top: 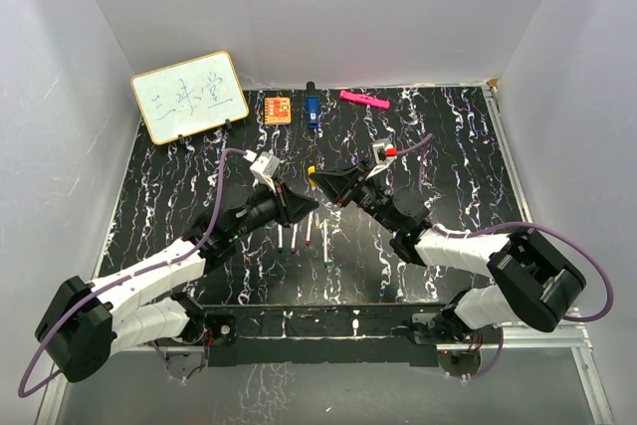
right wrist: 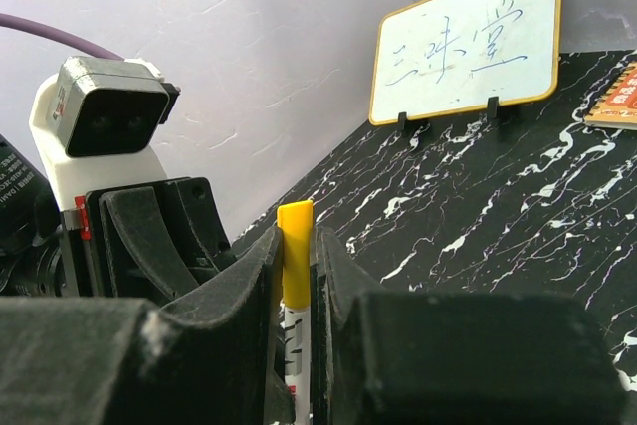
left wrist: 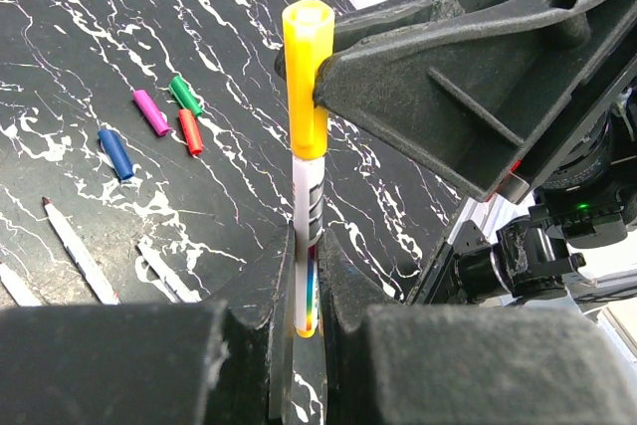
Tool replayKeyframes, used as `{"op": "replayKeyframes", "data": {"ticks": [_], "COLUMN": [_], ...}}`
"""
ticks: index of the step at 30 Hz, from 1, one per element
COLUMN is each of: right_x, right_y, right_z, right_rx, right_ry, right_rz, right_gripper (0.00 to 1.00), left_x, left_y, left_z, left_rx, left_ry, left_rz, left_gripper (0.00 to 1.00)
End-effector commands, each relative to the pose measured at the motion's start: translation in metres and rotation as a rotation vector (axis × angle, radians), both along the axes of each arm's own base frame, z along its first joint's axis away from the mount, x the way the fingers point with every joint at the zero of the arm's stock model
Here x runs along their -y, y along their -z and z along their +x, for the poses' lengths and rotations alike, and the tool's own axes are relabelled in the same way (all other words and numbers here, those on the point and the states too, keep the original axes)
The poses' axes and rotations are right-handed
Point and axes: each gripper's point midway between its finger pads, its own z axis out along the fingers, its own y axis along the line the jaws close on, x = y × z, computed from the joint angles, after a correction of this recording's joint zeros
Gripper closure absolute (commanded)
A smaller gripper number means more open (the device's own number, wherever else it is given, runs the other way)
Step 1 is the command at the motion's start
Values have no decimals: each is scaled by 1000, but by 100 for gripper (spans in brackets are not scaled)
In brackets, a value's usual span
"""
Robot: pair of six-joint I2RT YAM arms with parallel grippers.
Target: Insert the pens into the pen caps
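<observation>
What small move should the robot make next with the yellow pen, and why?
Probably a short push of both hands toward each other along the pen's axis. The left hand grips the pen by its white barrel, the right hand grips the yellow cap, and the cap covers the tip. Whether it is fully seated cannot be told, so pressing before release seems sensible.

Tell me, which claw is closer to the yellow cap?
Right. The right gripper is clamped on the yellow cap. The left gripper grips the pen barrel further down, clear of the cap.
</observation>
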Motion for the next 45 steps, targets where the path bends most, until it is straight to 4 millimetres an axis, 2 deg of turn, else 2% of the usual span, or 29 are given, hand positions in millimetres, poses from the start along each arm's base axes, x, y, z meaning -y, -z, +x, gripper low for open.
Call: {"op": "replayKeyframes", "data": {"ticks": [1, 14, 34, 38, 41, 45], "right_x": [-14, -22, -37, -37, -37, -41], "right_y": [28, 43, 88, 94, 90, 76], "right_z": [-15, -19, -31, -31, -29, -20], "right_rx": [-43, -59, -134, -149, -150, -129], "right_ry": [-79, -92, -116, -113, -102, -75], "right_rz": [-88, -151, -302, -311, -298, -291], "right_gripper": [100, 100, 100, 100, 100, 100], "left_x": [1, -15, -35, -38, -37, -32], "left_y": [-85, -114, -156, -158, -155, -131], "left_z": [18, 25, 29, 29, 30, 33], "left_rx": [215, 323, 463, 468, 457, 382], "left_ry": [-64, -150, -252, -262, -261, -246], "left_rz": [-187, -226, -270, -262, -252, -186], "left_gripper": [100, 100, 100, 100, 100, 100]}}
